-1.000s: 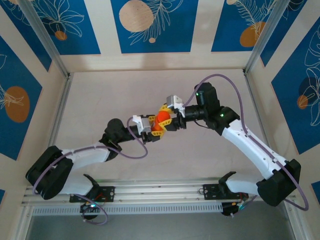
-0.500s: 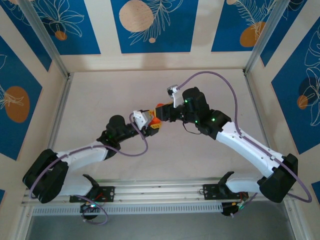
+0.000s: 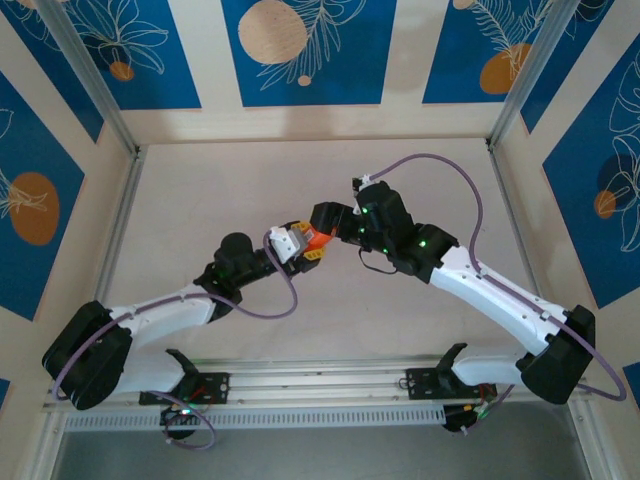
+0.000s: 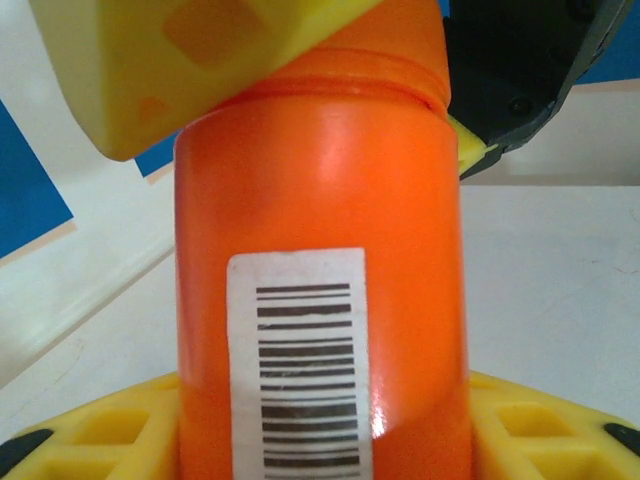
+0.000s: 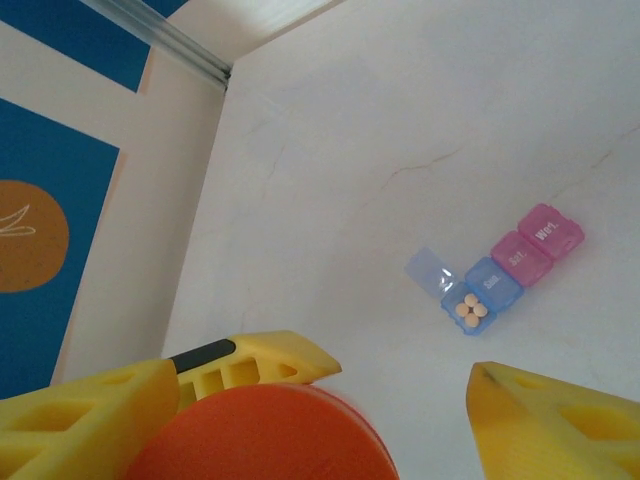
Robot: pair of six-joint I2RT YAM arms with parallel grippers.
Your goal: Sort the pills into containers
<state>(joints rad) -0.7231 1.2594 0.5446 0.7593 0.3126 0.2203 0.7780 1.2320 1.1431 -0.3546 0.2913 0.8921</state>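
Two arms meet over the middle of the table (image 3: 200, 200), as seen from the top camera, with an orange bottle (image 3: 318, 238) between them.

Left gripper (image 3: 308, 247): the jaws are closed on the lower body of the bottle. The left wrist camera shows its yellow fingers (image 4: 100, 430) on either side of the bottle. The bottle stands upright in that view, with a white barcode label (image 4: 300, 360) facing the lens.

Right gripper (image 3: 322, 228): it sits at the top end of the bottle with its jaws spread. In the right wrist view one yellow finger (image 5: 150, 400) lies against the orange cap (image 5: 265, 440). The other finger (image 5: 560, 420) stands clear of the cap with a gap of table showing between them, so the cap is not clamped. The left wrist view shows one of these fingers resting on the shoulder of the bottle at the upper left.

Pill organiser (image 5: 500, 275): it lies flat on the pale table and apart from the bottle, seen in the right wrist view beyond the fingers. It is a strip of four joined boxes.
- The blue end box (image 5: 490, 285) is open, with its clear lid (image 5: 428, 270) folded back onto the table.
- Four small pale orange pills (image 5: 470, 310) lie inside the open box, touching one another.
- The two pinkish boxes, at the far end (image 5: 550, 230), have their lids closed. Each lid carries white lettering too small to read with confidence.

Neither gripper touches the organiser.
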